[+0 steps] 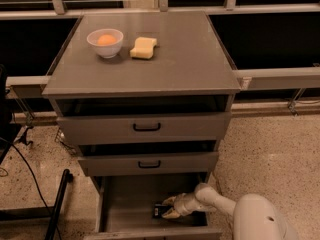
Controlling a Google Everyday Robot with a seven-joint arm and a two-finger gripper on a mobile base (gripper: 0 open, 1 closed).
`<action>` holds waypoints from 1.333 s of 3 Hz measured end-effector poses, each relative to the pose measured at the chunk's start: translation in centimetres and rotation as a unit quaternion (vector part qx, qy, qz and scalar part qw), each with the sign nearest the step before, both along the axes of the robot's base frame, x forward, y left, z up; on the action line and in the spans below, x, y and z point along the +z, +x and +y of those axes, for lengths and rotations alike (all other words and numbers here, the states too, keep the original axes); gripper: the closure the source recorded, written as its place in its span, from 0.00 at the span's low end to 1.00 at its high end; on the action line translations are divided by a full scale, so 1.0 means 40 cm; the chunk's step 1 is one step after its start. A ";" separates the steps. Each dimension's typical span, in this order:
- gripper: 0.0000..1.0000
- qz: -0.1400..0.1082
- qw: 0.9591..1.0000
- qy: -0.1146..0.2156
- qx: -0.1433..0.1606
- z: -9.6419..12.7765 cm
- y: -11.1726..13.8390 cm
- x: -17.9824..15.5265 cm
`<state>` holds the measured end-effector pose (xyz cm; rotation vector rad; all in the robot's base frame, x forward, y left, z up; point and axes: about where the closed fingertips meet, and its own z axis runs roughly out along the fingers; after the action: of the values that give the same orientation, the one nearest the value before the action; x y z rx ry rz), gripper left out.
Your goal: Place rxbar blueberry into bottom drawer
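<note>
Wrapper of the rxbar blueberry (158,211) shows as a small dark patch on the grey floor of the bottom drawer (125,204), in the right half and close to the front wall. The drawer is pulled far out, and nothing else is seen lying inside it.

The gripper (165,208) is down inside the same drawer and reaches in from the right side. Its two pale fingers (175,200) stand apart in a moderate V shape and point to the left. The right end of the bar sits between the tips, and the left end comes out beyond them. It cannot be told if the tips touch the wrapper, but they do not look pressed together on it. The bar seems to lie flat on the drawer floor.

Behind the gripper, the pale arm (216,200) goes over the right wall of the drawer to the rounded white body (260,219) at the lower right corner.

Above the bottom drawer, the middle drawer (115,164) and the top drawer (100,129) each have a black handle, and each is pulled out a little. On the cabinet top (185,59) a white bowl (105,46) holds an orange round thing, and a yellow sponge (143,48) lies just beside the bowl, on its right. A black cable (25,169) runs on the speckled floor (270,154) at the left.
</note>
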<state>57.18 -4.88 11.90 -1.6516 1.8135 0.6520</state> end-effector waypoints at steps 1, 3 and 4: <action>0.58 0.000 1.000 0.000 0.000 0.000 0.000 0.000; 0.11 0.000 1.000 0.000 0.000 0.000 0.000 0.000; 0.00 0.000 1.000 0.000 0.000 0.000 0.000 0.000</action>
<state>57.17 -4.86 11.89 -1.6517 1.8134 0.6524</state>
